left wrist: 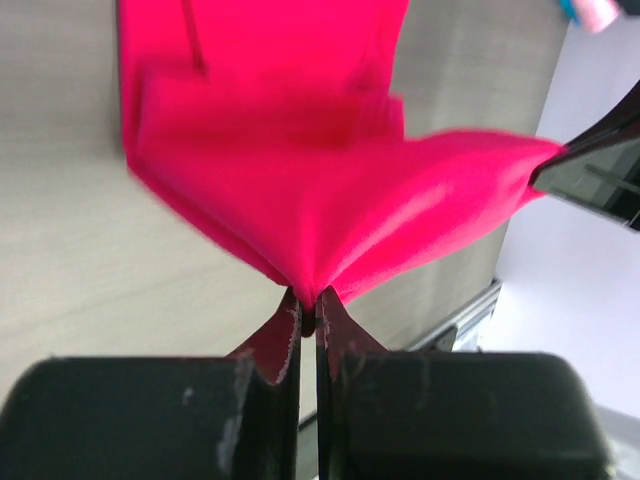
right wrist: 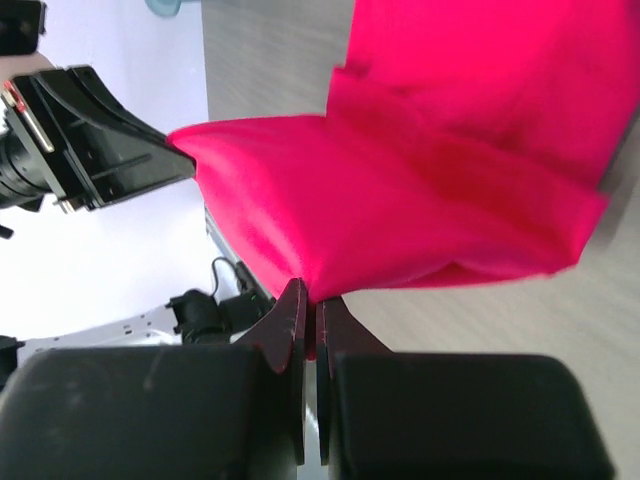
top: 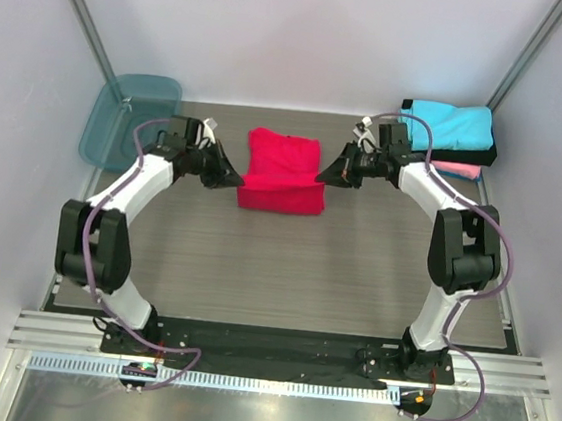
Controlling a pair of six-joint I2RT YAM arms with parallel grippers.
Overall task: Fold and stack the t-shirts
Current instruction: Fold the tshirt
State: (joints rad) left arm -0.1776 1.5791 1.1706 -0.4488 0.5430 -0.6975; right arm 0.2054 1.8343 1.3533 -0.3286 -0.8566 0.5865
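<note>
The bright red t-shirt (top: 283,173) lies partly folded at the table's back middle. My left gripper (top: 236,178) is shut on its left edge, and the cloth (left wrist: 330,190) is pinched between the jaws and lifted. My right gripper (top: 325,177) is shut on its right edge, with the cloth (right wrist: 420,190) pulled taut from the jaws. A stack of folded shirts sits at the back right: cyan (top: 449,125) on top, black (top: 480,155) under it, then pink (top: 456,171), blue at the bottom.
A translucent teal bin (top: 128,119) leans at the back left corner. White walls close in the table on three sides. A metal rail (top: 276,356) runs along the near edge by the arm bases.
</note>
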